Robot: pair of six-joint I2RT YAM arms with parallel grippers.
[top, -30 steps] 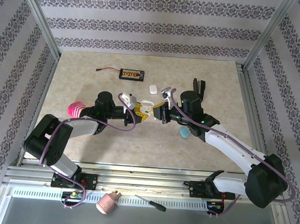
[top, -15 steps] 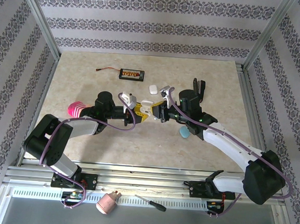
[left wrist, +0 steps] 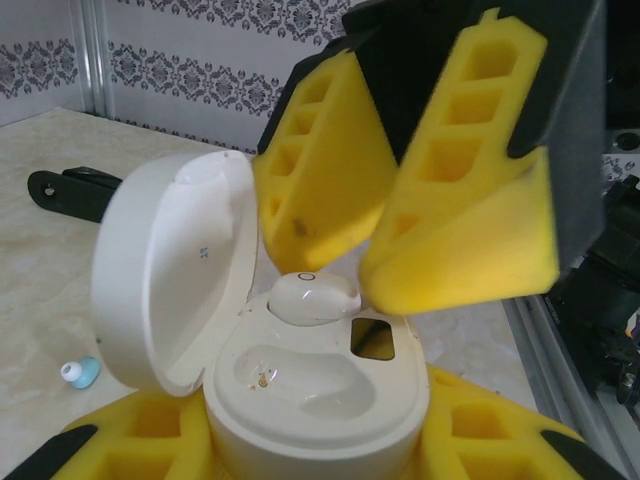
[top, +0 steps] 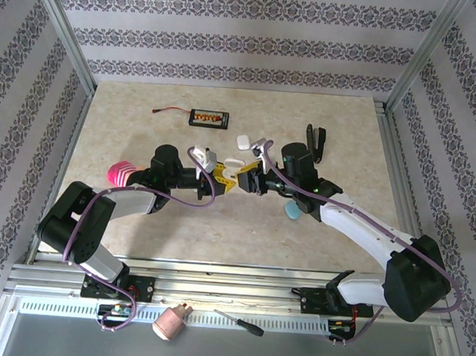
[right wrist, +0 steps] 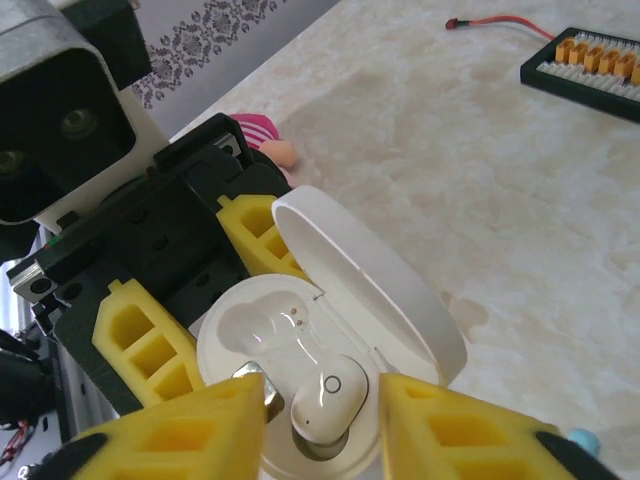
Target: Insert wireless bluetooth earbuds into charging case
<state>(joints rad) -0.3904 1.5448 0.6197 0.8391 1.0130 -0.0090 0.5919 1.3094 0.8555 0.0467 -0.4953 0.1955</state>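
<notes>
Open white charging case (left wrist: 310,400) sits clamped in left fingers (left wrist: 150,430). Right fingers (left wrist: 470,230), slightly parted, flank white earbud (left wrist: 312,297) resting in one socket. With neighbouring socket (left wrist: 300,380) empty, task looks half done, one more earbud to seat.

black board (top: 208,119), pink striped object (top: 121,171), screwdriver (top: 240,323)

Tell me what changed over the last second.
The right jaws edged left toward the open charging case, with the white earbud now at its socket. Left jaws, clamped on the case, stayed put; blue case and connector board unmoved.
</notes>
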